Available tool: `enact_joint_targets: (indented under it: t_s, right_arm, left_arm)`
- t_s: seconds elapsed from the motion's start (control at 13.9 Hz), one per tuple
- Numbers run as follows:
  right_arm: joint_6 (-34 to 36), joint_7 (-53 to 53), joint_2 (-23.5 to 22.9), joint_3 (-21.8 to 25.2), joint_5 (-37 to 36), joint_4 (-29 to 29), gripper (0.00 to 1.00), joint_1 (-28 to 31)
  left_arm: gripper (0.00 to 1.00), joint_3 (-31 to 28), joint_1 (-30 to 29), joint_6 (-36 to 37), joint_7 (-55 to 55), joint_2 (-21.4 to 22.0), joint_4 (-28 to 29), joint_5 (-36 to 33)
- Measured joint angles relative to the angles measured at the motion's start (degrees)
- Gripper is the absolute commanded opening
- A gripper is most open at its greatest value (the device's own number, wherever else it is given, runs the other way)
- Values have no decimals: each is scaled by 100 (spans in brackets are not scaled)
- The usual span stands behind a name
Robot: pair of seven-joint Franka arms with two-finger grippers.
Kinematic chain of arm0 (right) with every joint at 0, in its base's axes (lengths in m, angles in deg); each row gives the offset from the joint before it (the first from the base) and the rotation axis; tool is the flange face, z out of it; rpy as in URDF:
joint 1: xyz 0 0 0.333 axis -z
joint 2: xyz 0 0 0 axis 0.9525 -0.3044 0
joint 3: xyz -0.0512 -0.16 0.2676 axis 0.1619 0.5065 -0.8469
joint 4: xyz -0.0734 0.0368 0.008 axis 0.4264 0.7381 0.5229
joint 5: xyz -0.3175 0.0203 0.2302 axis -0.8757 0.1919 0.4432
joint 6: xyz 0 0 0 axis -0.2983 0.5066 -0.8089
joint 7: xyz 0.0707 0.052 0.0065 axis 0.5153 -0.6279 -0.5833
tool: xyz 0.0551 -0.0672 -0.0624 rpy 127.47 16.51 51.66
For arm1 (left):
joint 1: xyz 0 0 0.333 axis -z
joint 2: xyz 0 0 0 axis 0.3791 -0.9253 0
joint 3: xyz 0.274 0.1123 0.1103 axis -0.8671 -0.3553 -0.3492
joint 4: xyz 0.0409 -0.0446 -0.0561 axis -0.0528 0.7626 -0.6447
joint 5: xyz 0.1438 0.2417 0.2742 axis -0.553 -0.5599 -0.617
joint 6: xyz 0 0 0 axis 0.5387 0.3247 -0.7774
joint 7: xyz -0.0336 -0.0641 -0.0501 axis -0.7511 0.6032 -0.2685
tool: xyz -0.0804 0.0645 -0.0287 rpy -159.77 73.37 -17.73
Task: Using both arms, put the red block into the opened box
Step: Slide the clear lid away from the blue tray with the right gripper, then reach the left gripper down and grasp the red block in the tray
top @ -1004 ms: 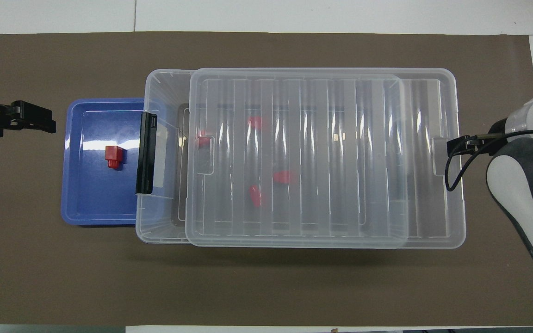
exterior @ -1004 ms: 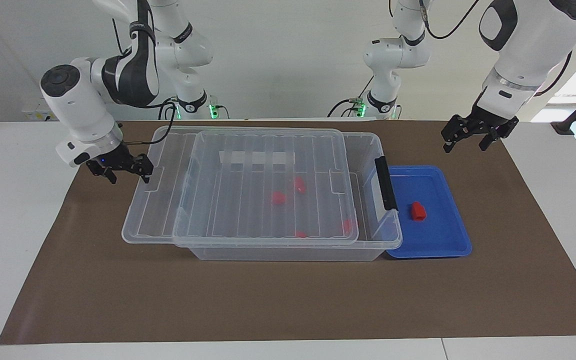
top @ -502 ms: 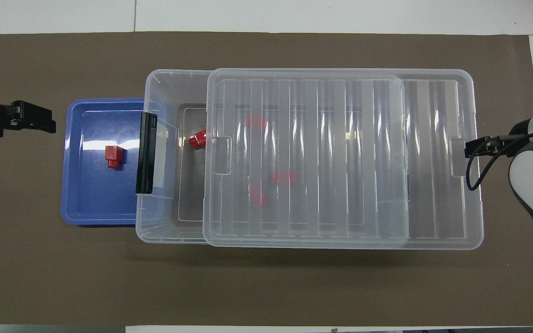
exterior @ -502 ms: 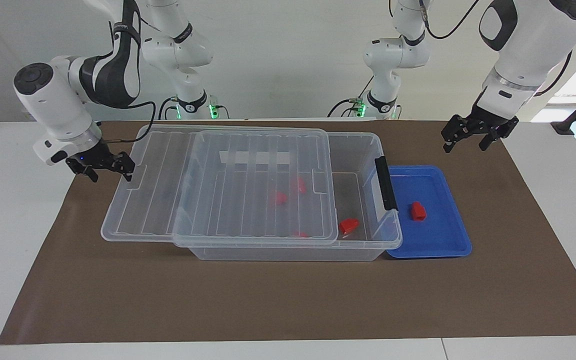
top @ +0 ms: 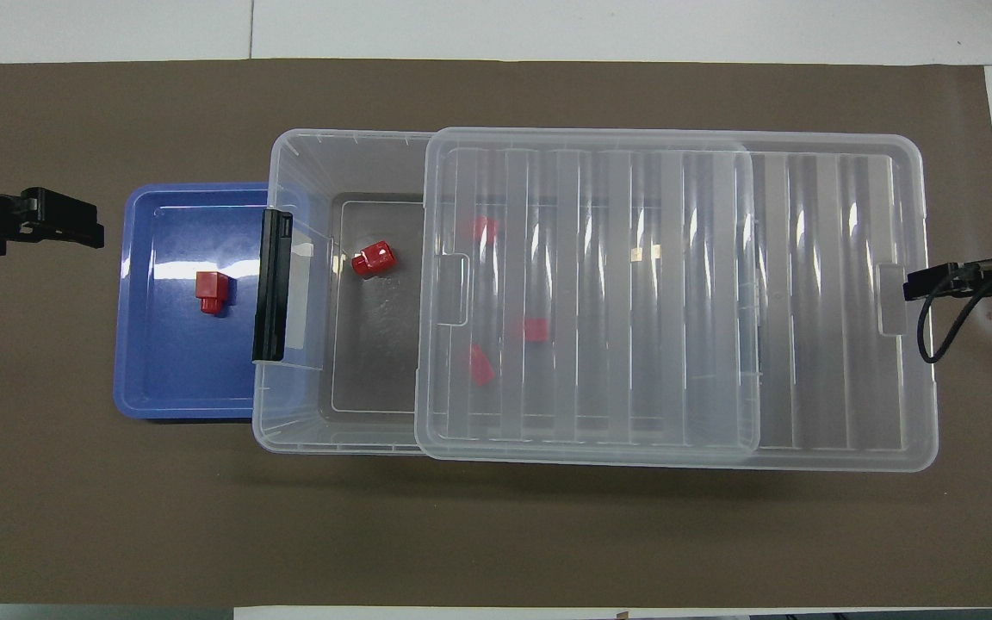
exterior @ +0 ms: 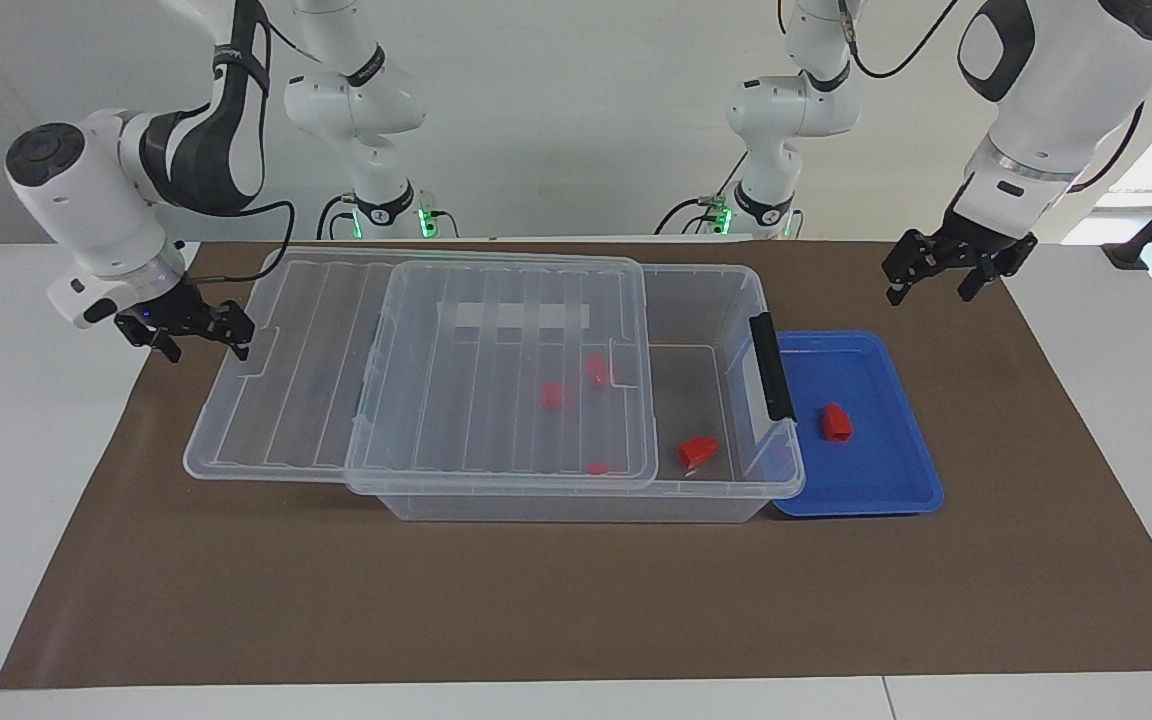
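clear lid [exterior: 416,370] dragged partly off box [exterior: 736,300] by spread right end effector [exterior: 198,338]; next: spread left end effector [exterior: 936,282] down onto red block [exterior: 836,422] below it

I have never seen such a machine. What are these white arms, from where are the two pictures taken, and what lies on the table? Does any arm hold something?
Two white robot arms stand at a table. One camera faces them; the other looks down from above their own end.

A clear box stands on a brown mat. Its lid covers all but the latch end, and red blocks lie inside. Beside that end is a blue tray with one red block.

The right gripper is at the lid's outer edge; whether it grips, I cannot tell. The left gripper waits open and holds nothing.
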Motion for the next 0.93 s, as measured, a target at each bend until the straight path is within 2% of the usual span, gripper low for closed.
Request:
enact_joint_targets:
  t_s: [0.22, 0.57, 0.93]
  right_arm:
    - [-1, -164, 0, 67, 0, 0, 98, 1]
    - [-2, -255, 0, 111, -7, 0, 98, 14]
    - [-18, -438, 0, 185, -17, 0, 98, 51]
  left_arm:
    - [100, -7, -49, -503, 0, 22, 319, 0]
    - [100, -10, -103, -1788, 2, 24, 1408, 0]
    - [99, -8, -105, -3038, 144, -278, 2375, 0]
